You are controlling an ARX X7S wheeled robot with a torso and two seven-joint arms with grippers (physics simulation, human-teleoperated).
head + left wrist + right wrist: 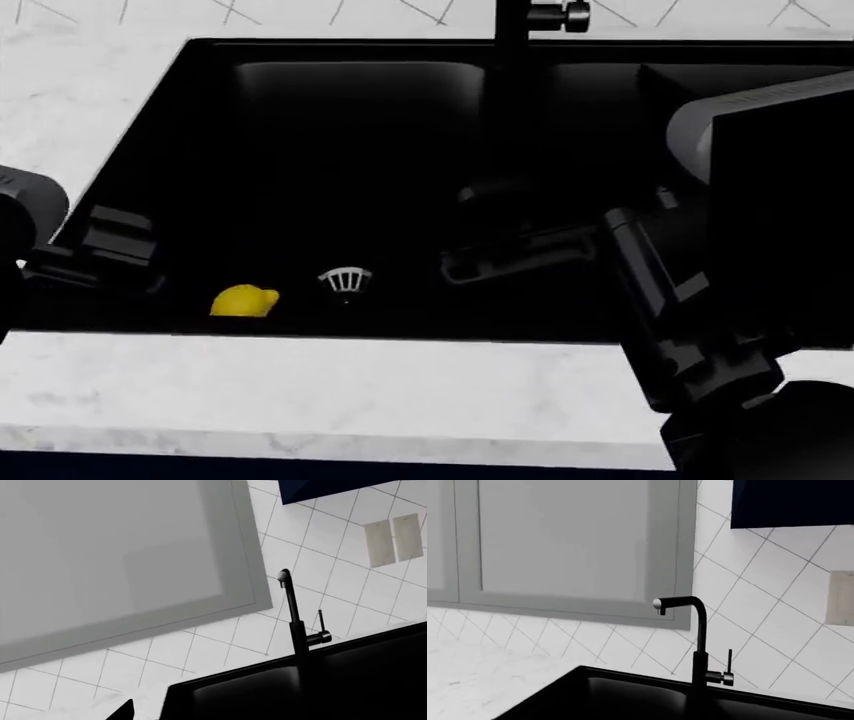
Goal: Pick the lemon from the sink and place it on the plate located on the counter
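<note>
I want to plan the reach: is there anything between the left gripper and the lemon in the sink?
Nothing visible stands between them. In the head view the lemon lies on the sink floor near the front wall, just left of the drain. The left gripper is to its left, with only bare basin between them.

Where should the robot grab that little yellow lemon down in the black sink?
Probably from straight above, with the fingers closing across the middle of the small yellow oval lemon. It lies on its side on the black sink floor close to the front wall, nub pointing toward the round silver drain.
</note>
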